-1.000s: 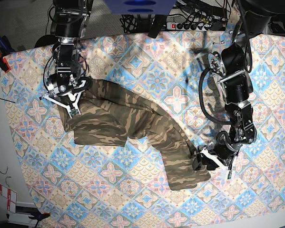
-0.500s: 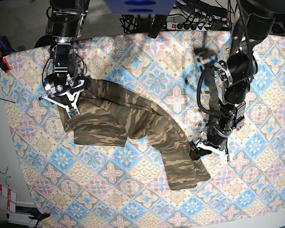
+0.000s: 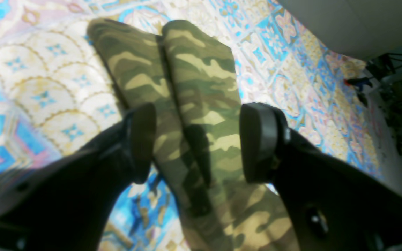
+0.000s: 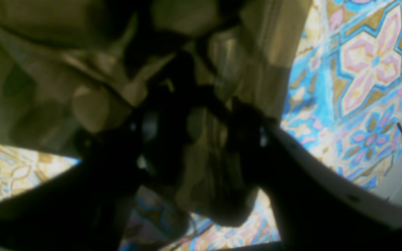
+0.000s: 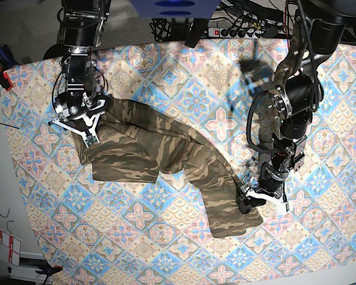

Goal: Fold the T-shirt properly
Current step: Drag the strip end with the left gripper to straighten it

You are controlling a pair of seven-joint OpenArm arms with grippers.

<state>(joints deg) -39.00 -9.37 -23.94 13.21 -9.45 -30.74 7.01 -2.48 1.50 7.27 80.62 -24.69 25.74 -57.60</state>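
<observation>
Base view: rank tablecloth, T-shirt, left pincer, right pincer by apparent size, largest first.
1. tablecloth, covers most of the frame.
2. T-shirt, a long camouflage band across the middle.
3. right pincer and left pincer: both far smaller than the shirt; too alike to rank, each partly masked by cloth and its own arm.

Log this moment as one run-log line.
left hand: open, straddling T-shirt | right hand: on its far end | tablecloth
</observation>
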